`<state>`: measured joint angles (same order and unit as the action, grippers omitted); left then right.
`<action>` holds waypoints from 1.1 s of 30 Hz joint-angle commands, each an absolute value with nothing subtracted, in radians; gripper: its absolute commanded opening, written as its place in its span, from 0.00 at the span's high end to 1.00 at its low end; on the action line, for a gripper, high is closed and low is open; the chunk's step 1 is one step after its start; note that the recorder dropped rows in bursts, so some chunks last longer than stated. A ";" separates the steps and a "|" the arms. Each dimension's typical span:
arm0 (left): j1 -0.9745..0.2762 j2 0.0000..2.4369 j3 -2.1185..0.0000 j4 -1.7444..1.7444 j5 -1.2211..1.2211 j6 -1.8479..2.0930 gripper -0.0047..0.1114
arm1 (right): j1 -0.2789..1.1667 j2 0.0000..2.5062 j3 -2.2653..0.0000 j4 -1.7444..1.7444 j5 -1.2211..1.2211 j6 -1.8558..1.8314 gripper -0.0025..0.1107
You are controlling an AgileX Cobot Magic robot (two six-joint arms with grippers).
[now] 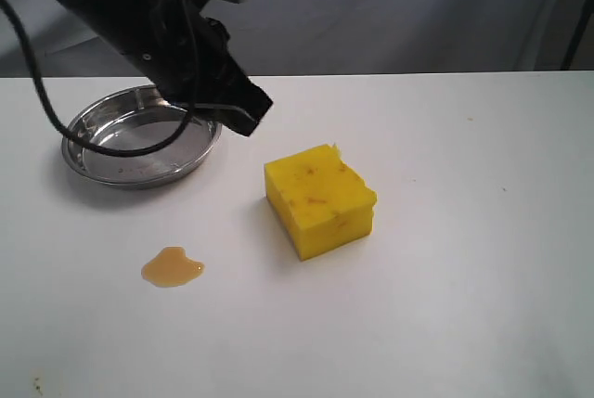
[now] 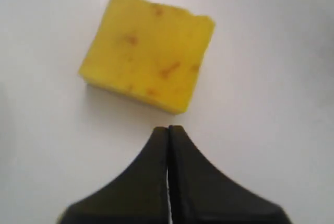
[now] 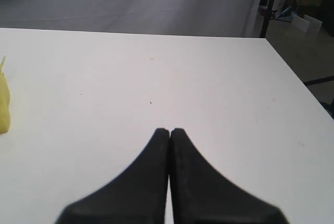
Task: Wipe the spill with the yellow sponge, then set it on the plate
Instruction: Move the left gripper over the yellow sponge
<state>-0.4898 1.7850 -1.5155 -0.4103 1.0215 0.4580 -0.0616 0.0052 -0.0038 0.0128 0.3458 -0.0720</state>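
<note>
Approach phase: left gripper (image 1: 249, 118) hovering by the plate (image 1: 74, 152), jaws pressed together, empty. Untouched on the table (image 1: 464, 277): yellow sponge (image 1: 320, 199), spill (image 1: 172, 266) unwiped nearby. Right gripper (image 3: 170, 130) closed too. Next, probably: open wide, drop over sponge.

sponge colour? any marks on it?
Bright yellow sponge with small orange-brown specks on top; clearest in the left wrist view.
</note>
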 commanded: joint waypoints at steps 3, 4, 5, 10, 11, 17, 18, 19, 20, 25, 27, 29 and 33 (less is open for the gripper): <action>-0.493 1.875 -1.541 -0.533 0.942 0.561 0.96 | -0.060 0.000 0.000 0.013 0.343 -0.071 0.98; -0.493 1.879 -1.541 -0.533 0.930 0.561 0.96 | -0.060 0.000 0.000 0.013 0.343 -0.071 0.98; -0.493 1.879 -1.541 -0.533 0.914 0.561 0.96 | -0.060 0.000 0.000 0.013 0.343 -0.071 0.98; -0.493 1.879 -1.541 -0.531 0.896 0.561 0.95 | -0.060 0.000 0.000 0.013 0.343 -0.071 0.98; -0.493 1.879 -1.541 -0.528 0.896 0.561 0.95 | -0.060 0.000 0.000 0.013 0.343 -0.071 0.98; -0.493 1.879 -1.541 -0.458 0.870 0.561 0.95 | -0.060 0.000 0.000 0.013 0.343 -0.071 0.98; -0.493 1.879 -1.541 -0.453 0.864 0.561 0.95 | -0.060 0.000 0.000 0.013 0.343 -0.071 0.98; -0.493 1.879 -1.541 -0.453 0.864 0.561 0.95 | -0.060 0.000 0.000 0.013 0.343 -0.071 0.98; -0.493 1.879 -1.541 -0.453 0.864 0.561 0.95 | -0.060 0.000 0.000 0.013 0.343 -0.071 0.98; -0.493 1.879 -1.541 -0.453 0.862 0.561 0.95 | -0.060 0.000 0.000 0.013 0.343 -0.071 0.98; -0.493 1.879 -1.541 -0.453 0.858 0.561 0.95 | -0.060 0.000 0.000 0.013 0.343 -0.071 0.98; -0.493 1.879 -1.541 -0.451 0.860 0.561 0.95 | -0.060 0.000 0.000 0.013 0.343 -0.071 0.98; -0.493 1.879 -1.541 -0.400 0.866 0.559 0.95 | -0.060 0.000 0.000 0.013 0.343 -0.071 0.98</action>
<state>-0.4911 1.8822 -1.5331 -0.4333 0.8746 0.5609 -0.0616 0.0052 -0.0038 0.0128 0.3458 -0.0720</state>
